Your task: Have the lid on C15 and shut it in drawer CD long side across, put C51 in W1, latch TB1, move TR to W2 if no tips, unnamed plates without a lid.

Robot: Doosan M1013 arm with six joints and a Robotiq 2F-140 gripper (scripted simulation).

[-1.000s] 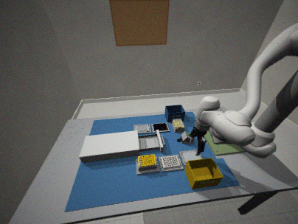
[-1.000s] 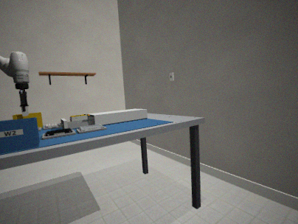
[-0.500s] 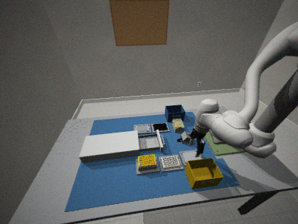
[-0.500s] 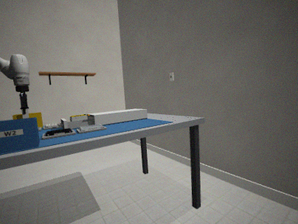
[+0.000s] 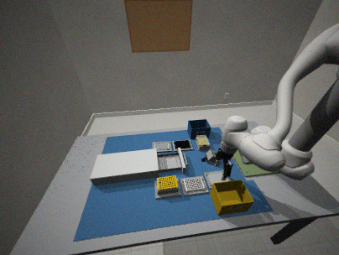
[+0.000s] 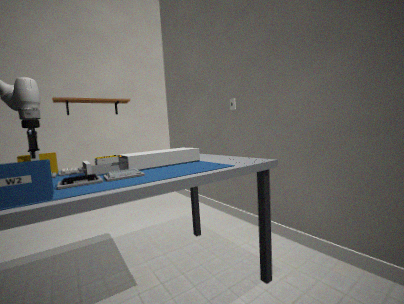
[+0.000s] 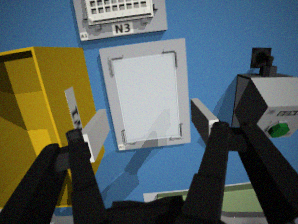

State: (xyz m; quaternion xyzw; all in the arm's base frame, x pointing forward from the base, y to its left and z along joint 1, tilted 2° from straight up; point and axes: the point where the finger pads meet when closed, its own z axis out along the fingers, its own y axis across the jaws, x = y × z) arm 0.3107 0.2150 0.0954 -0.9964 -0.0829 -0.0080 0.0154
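Above the blue mat [image 5: 126, 205] in the top view: white arm [image 5: 289, 101] arched in from the right, elbow low, claw [image 5: 224, 169] pointing down over the grey lid park [image 5: 211, 176], just beside the yellow bin [image 5: 232, 196]. Fingers apart, nothing between them. Around it: white assay plate [image 5: 194, 184] in its nest next to the yellow tip rack [image 5: 167, 183]; black assay plate [image 5: 183, 144] further back, near the blue bin [image 5: 199, 127]; long white cooler [image 5: 124, 165] at the left with its drawer [image 5: 171, 161] pulled out; tip box [image 5: 202, 142] beyond the wrist. From the exterior view: wrist [image 6: 26, 95] high at the left edge, claw [image 6: 33, 145] hanging straight down above the tabletop [image 6: 240, 165], blue bin [image 6: 25, 182] marked W2 in front, wall shelf [image 6: 90, 100] behind. Through the wrist view: two dark fingers spread wide, framing the pale plate lid [image 7: 145, 97] lying flat in its pocket, long side running away from the camera; nest label N3 [image 7: 122, 28] and the white plate's edge [image 7: 120, 9] beyond; yellow bin wall [image 7: 35, 100] to the left; grey box with a green key [image 7: 279, 130] to the right.
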